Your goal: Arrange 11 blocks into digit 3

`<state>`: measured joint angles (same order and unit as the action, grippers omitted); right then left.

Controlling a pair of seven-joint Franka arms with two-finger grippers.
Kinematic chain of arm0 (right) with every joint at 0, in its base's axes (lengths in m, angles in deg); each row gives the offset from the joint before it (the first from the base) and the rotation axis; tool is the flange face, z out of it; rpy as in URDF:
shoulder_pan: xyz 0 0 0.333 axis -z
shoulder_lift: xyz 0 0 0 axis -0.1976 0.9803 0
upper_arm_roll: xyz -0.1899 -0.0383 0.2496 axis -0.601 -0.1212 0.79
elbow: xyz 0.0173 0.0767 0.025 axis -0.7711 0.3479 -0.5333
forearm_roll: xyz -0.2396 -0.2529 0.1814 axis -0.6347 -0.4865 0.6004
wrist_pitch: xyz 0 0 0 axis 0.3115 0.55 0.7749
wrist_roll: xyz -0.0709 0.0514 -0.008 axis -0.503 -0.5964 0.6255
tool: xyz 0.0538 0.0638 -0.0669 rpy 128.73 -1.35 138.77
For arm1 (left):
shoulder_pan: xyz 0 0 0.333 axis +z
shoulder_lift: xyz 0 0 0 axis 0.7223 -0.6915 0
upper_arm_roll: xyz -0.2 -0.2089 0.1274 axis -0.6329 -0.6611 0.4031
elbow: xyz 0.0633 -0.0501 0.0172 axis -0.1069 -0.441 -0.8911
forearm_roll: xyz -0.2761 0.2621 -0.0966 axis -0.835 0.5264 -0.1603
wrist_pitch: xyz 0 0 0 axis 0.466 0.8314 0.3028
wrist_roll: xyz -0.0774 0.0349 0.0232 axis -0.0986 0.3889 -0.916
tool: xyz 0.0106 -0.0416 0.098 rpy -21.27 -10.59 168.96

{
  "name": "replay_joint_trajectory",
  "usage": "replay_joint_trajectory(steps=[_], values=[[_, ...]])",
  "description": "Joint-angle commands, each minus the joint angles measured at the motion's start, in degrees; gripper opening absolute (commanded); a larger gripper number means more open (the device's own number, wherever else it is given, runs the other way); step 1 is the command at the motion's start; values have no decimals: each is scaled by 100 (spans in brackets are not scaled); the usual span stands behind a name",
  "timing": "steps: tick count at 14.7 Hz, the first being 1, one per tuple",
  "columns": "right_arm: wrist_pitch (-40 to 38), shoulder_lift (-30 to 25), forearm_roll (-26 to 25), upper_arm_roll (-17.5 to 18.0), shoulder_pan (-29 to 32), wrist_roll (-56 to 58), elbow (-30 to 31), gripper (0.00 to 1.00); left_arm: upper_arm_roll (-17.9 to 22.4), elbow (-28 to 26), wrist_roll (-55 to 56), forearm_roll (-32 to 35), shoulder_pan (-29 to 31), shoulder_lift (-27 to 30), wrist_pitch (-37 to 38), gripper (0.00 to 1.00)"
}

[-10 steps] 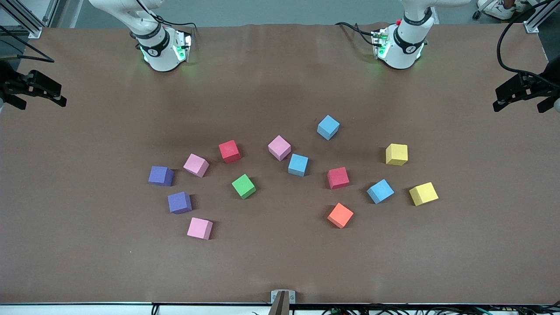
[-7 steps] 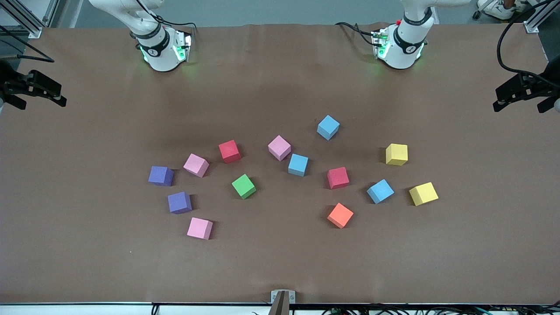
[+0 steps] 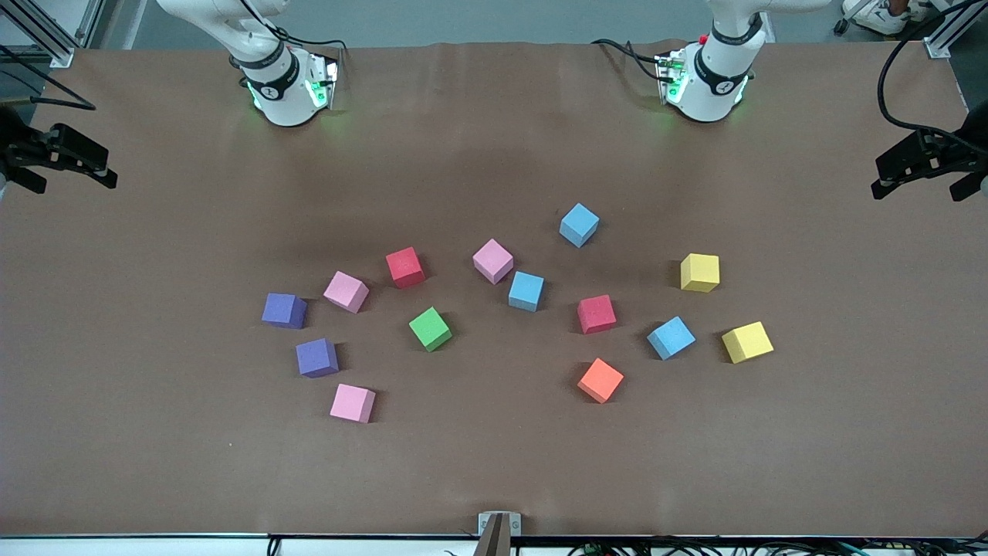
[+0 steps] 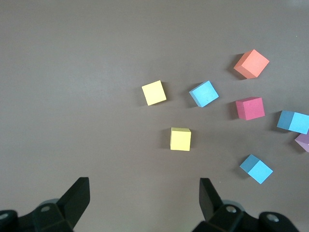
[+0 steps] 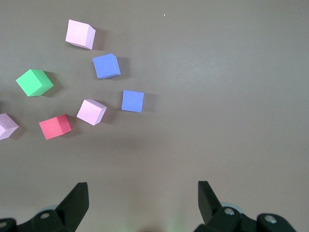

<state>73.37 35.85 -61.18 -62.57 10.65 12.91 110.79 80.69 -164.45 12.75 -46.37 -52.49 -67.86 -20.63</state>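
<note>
The blocks lie scattered and apart on the brown table. Three are light blue (image 3: 579, 225) (image 3: 526, 291) (image 3: 671, 337), three pink (image 3: 493, 260) (image 3: 346, 291) (image 3: 353, 403), two purple (image 3: 284, 310) (image 3: 317, 357), two red (image 3: 405, 267) (image 3: 597, 314), one green (image 3: 430, 328) and one orange (image 3: 600, 380). No joined figure shows. Both grippers show in the front view. My left gripper (image 4: 144, 188) is open and empty, high over bare table beside a yellow cube (image 4: 180, 139). My right gripper (image 5: 142, 191) is open and empty, high over bare table beside a purple block (image 5: 133, 101).
Two yellow cubes (image 3: 700, 272) (image 3: 747, 342) sit toward the left arm's end of the group. Both arm bases (image 3: 282, 85) (image 3: 706, 81) stand at the table's edge farthest from the front camera. My black grippers hang at the two ends.
</note>
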Motion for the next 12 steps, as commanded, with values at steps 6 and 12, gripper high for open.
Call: replay_joint_trajectory(steps=[6,12], values=[[62,-225,-51,-32,-21,368,234,100,-43,68,28,-73,-61,31,-8,100],[-35,-225,-51,-32,-21,71,242,100,-227,-10,177,-249,-122,-13,219,100]])
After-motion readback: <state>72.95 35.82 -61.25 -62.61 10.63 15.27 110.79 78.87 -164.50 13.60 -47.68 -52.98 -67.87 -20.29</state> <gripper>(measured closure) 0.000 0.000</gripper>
